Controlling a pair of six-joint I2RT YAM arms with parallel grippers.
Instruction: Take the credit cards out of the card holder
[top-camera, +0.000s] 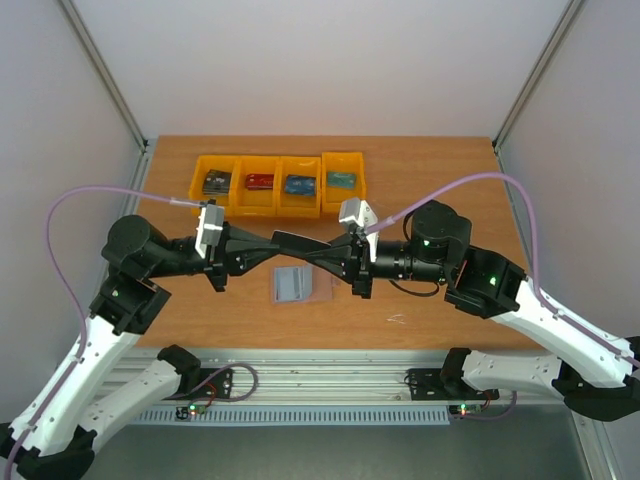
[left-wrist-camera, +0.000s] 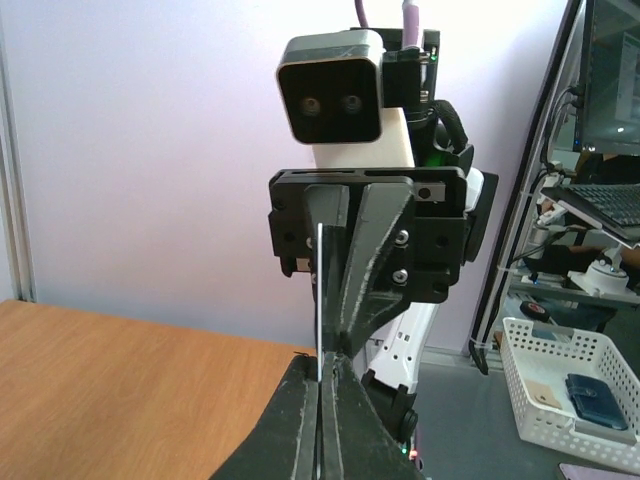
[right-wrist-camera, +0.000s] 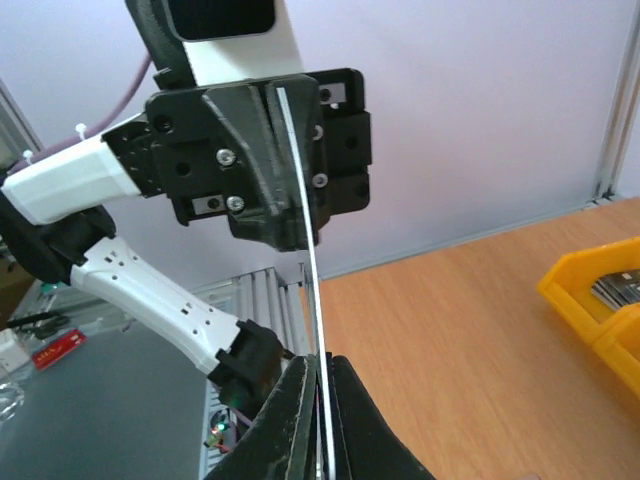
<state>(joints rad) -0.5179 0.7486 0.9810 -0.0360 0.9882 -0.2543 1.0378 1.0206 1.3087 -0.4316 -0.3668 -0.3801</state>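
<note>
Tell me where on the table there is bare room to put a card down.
Bare wood lies right of the orange bins, in the table's far right corner, and along the near edge left of the card holder. It is crowded at the centre, where both jaws meet above the holder.

The card holder (top-camera: 292, 284) is blue-grey, the bins (top-camera: 300, 207) orange.

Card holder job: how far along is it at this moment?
Done: one credit card is out of the card holder, which lies on the table. In hand: the left gripper and right gripper both pinch that card in mid-air. Left: setting it down; whether more cards remain inside cannot be told.
</note>
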